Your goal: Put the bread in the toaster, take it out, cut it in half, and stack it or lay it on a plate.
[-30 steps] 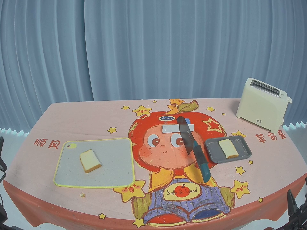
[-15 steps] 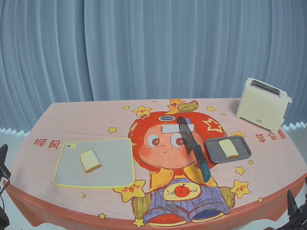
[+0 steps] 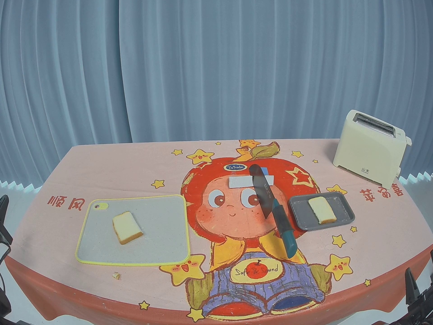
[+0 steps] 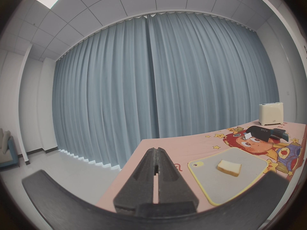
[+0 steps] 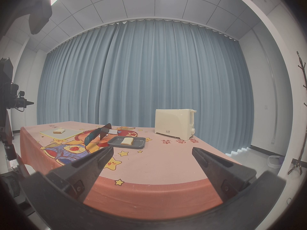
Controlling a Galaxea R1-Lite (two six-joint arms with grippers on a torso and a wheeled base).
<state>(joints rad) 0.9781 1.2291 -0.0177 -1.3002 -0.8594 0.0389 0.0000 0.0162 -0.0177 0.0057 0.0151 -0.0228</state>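
Note:
One half slice of bread (image 3: 127, 227) lies on the grey cutting board (image 3: 162, 235) at the table's left. The other half slice (image 3: 322, 209) rests in a small grey tray (image 3: 298, 213) right of centre. Between them a knife (image 3: 275, 208) with a teal handle lies with its dark blade propped on a white block (image 3: 241, 181). The cream toaster (image 3: 370, 147) stands at the far right, slots empty. My left gripper (image 4: 156, 150) is shut and empty, off the table's left edge, well short of the board (image 4: 208, 182). My right gripper (image 5: 153, 150) hangs open and empty before the table's right front edge.
A crumb (image 3: 116, 275) lies on the pink printed tablecloth (image 3: 112, 172) in front of the board. Blue curtains close off the back. The table's front edge curves, with a drop to the floor on both sides.
At the table's left edge my left arm shifted slightly and came back. Bread, knife, tray and the right arm have not moved.

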